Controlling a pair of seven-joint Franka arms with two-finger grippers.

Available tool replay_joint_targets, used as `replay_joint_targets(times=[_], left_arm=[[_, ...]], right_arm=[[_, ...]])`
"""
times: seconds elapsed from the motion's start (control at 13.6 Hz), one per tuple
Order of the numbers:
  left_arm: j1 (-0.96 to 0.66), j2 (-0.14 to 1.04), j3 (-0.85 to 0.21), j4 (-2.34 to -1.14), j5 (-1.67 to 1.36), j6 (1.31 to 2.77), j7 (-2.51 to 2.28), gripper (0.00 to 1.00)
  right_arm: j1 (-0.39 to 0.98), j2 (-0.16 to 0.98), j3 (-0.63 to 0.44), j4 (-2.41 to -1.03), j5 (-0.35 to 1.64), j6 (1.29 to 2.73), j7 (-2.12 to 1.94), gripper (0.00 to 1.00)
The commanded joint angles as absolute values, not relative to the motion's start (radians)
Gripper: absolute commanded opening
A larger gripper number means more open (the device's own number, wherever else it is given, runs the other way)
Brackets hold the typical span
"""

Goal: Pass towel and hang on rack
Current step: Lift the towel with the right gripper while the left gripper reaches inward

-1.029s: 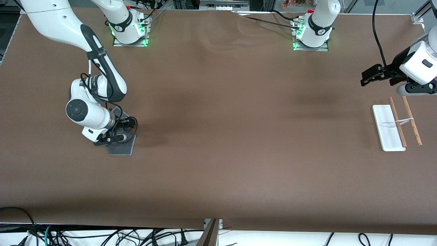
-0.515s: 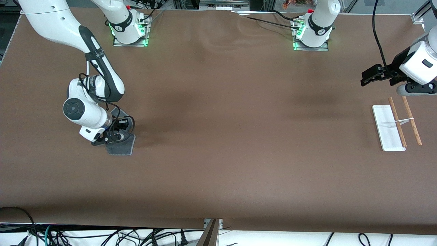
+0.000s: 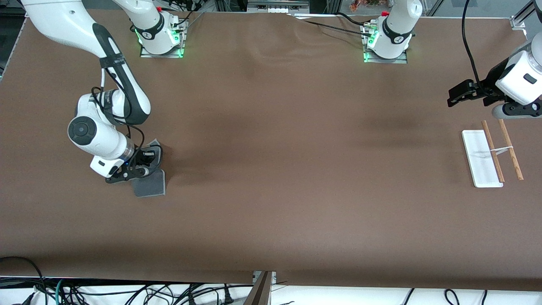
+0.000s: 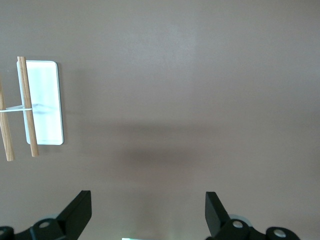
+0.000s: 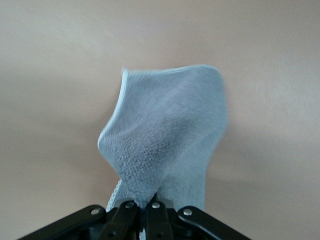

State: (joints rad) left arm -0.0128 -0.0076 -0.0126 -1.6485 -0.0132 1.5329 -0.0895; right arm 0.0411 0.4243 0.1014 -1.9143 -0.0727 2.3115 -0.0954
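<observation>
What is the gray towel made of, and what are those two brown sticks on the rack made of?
The towel looks like soft, fuzzy terry cloth: its surface is nubbly and it bunches where the right gripper pinches it. The rack has rods that look like bare matte wood, brown and faintly grained, and a base that seems smooth white plastic, though that is uncertain.

place: robotics lab | worktop (image 3: 271, 169): wide, covered in plain brown cloth | arms: two white robot arms on metal base plates (image 3: 161, 51) lit green along one edge | cabling: loose black cables (image 3: 127, 292) heaped under the edge nearest the front camera | surroundings: aluminium frame rails (image 3: 518, 19) at the corner
</observation>
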Motion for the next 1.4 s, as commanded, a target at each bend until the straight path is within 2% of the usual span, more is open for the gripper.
replay_joint_targets(times=[0.0,0.22,0.51,0.66,0.88,1.1,1.32], left_arm=[[-0.005,-0.017,-0.008,-1.643,-0.029,1.516,-0.083,1.00],[-0.003,-0.011,-0.005,-1.641,-0.032,1.514,-0.086,1.00],[-0.003,0.001,-0.009,-1.641,-0.061,1.490,-0.084,1.00],[0.000,0.018,-0.002,-1.640,-0.150,1.407,-0.080,1.00],[0.009,0.073,-0.003,-1.641,-0.262,1.351,-0.078,1.00],[0.011,0.193,-0.003,-1.640,-0.472,1.353,-0.077,1.00],[0.035,0.319,0.000,-1.641,-0.714,1.406,-0.077,1.00]], right_arm=[[0.038,0.400,0.176,-1.798,-0.058,2.151,-0.027,0.00],[0.038,0.400,0.267,-1.668,-0.031,2.025,0.119,0.00],[0.038,0.400,0.389,-1.605,0.031,2.019,0.265,0.00],[0.061,0.406,0.445,-1.586,0.029,2.029,0.375,0.00],[0.148,0.417,0.456,-1.572,0.031,2.092,0.506,0.00],[0.241,0.426,0.456,-1.565,0.026,2.176,0.691,0.00],[0.304,0.489,0.453,-1.473,0.023,2.217,0.777,0.00]])
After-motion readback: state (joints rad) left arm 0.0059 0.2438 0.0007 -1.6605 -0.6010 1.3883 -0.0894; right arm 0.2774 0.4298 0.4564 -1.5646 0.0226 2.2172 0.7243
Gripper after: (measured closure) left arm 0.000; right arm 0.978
